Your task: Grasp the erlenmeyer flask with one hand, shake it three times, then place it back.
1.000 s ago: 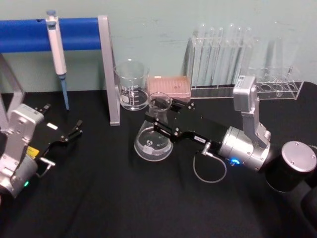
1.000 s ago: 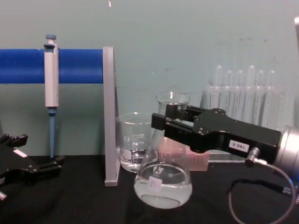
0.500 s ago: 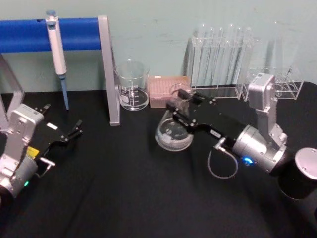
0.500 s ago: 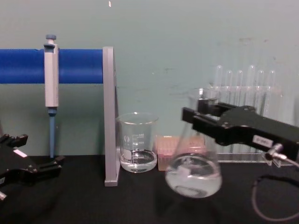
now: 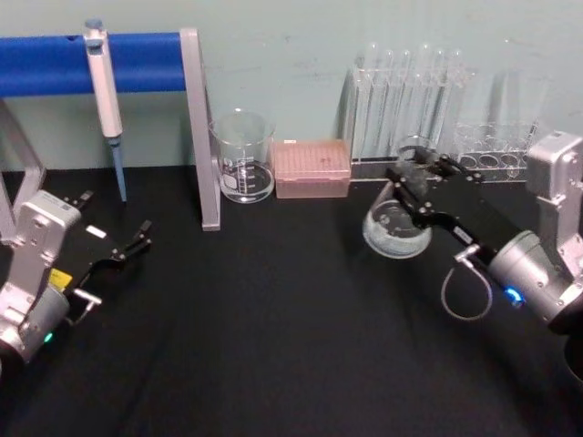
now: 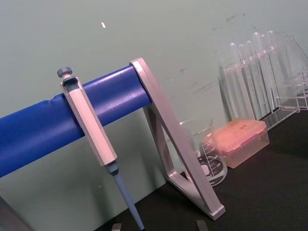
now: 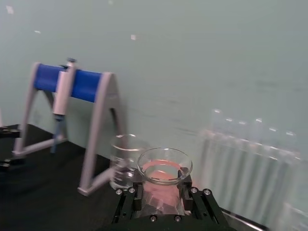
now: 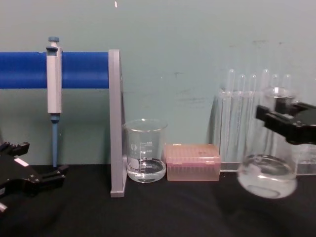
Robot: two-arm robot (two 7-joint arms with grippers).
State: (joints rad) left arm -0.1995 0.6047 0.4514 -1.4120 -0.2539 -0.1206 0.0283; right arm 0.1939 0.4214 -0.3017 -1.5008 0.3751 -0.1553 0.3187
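Chest view: flask (image 8: 267, 174) tilted, liquid (image 8: 266, 181) in its base, hanging below right gripper (image 8: 266, 118). Right wrist view: fingers (image 7: 126, 207) clamped on the neck, rim just above them. Head view: left gripper (image 5: 127, 246) parked well apart, leftward.

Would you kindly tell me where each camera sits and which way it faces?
Head: high, looking down at the table; left gripper parked left, right gripper holding the erlenmeyer flask.
Chest: low, looking across it; both grippers at the edges.
Left wrist: on the left arm, facing pipette and beaker.
Right wrist: looks over its fingers and the flask's mouth toward the wall.
Shared: all four see the beaker.
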